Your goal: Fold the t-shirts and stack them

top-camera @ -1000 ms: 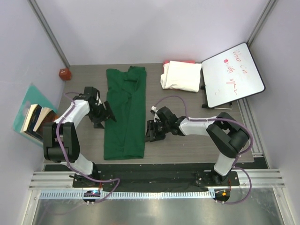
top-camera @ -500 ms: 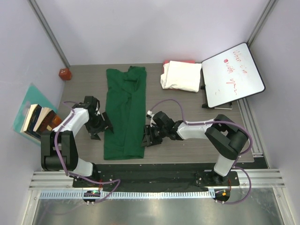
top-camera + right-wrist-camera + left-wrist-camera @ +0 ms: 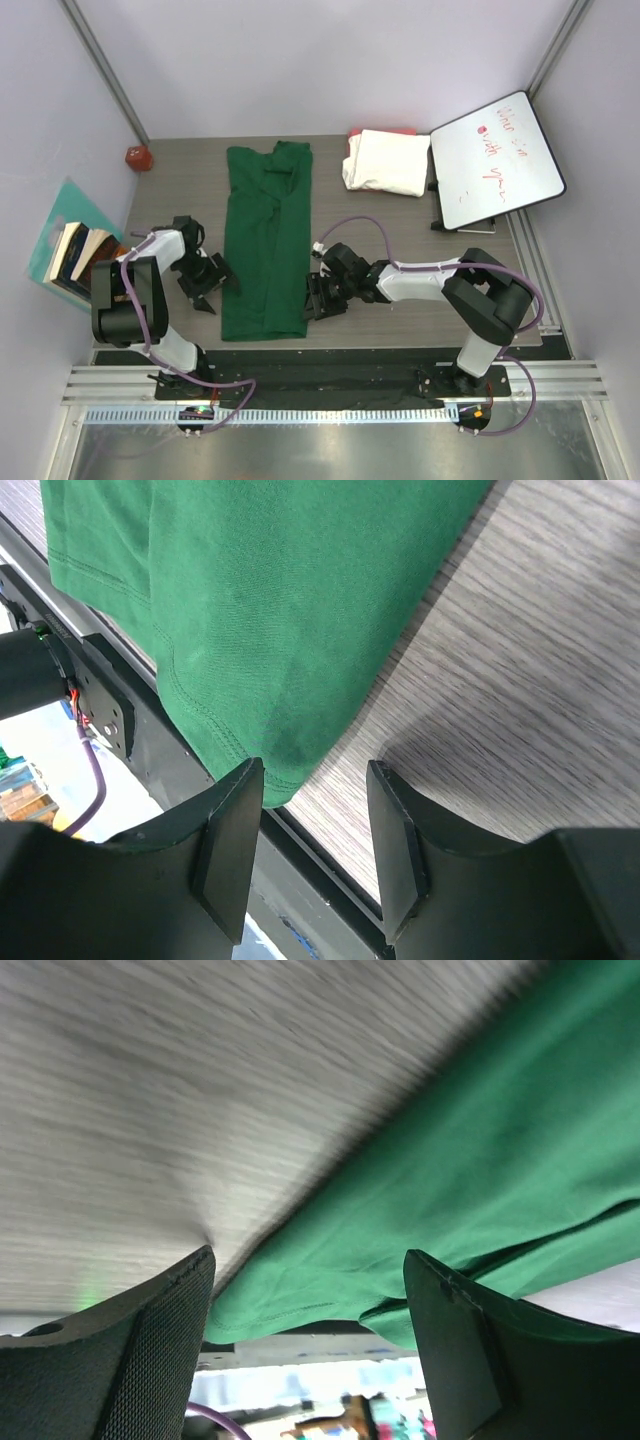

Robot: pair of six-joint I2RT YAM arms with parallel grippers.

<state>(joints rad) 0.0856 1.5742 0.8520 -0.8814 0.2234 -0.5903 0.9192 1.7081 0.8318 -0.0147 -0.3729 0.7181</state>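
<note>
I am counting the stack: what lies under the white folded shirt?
A red-pink edge of cloth shows at the far side, under the white shirt. The shirt covers the rest of it, so its extent, and anything else beneath, cannot be seen.

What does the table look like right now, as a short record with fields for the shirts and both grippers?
green t-shirt: lies flat on the table as a long narrow strip, between the two arms
cream-white bundle: folded, at the far side next to the whiteboard, with a red-pink cloth edge showing beneath it
left gripper: open, low by the shirt's near left edge, holding nothing
right gripper: open, at the shirt's near right corner, holding nothing
stacking: green shirt not yet on the bundle
</note>
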